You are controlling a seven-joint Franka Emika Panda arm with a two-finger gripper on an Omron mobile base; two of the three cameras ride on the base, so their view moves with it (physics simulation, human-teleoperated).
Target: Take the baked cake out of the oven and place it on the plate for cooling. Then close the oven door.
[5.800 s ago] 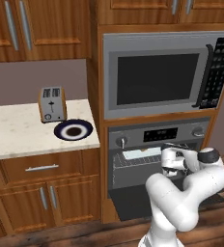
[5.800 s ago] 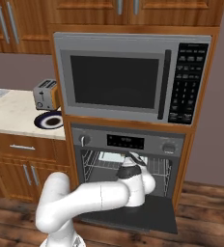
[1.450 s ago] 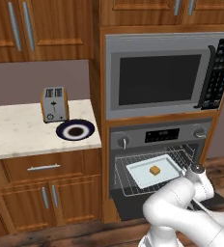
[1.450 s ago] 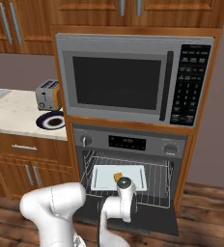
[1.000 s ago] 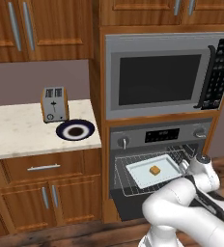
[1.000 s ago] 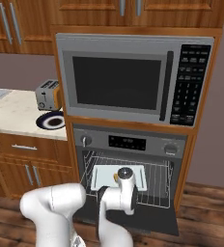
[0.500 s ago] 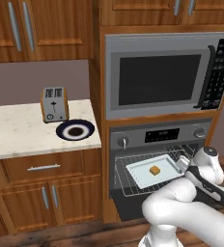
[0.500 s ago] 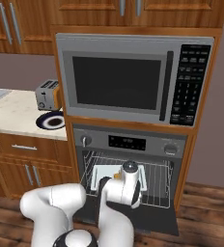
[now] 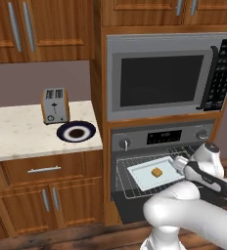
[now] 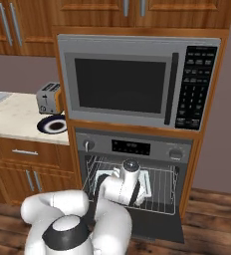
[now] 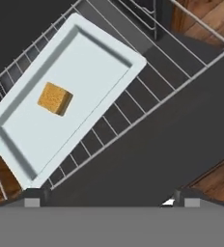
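Oven door [image 10: 157,224] is dropped flat; wire rack [image 11: 147,91] is pulled out over it. Baked cake [image 11: 55,98] is sat near the tray [image 11: 92,67] middle, clear of all four rims. Tool [image 11: 109,198] is held spread wide, holding nothing, above the rack's front edge. Plate [image 9: 76,132] is at the surface's [image 9: 17,134] right edge, in front of the toaster [image 9: 55,105].

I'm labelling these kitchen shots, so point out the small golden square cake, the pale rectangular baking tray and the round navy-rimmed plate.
small golden square cake [image 11: 54,98], hand view, middle of its top face.
pale rectangular baking tray [image 11: 92,65], hand view, bare floor beside the cake.
round navy-rimmed plate [image 9: 62,133], left base view, its navy rim on the counter.
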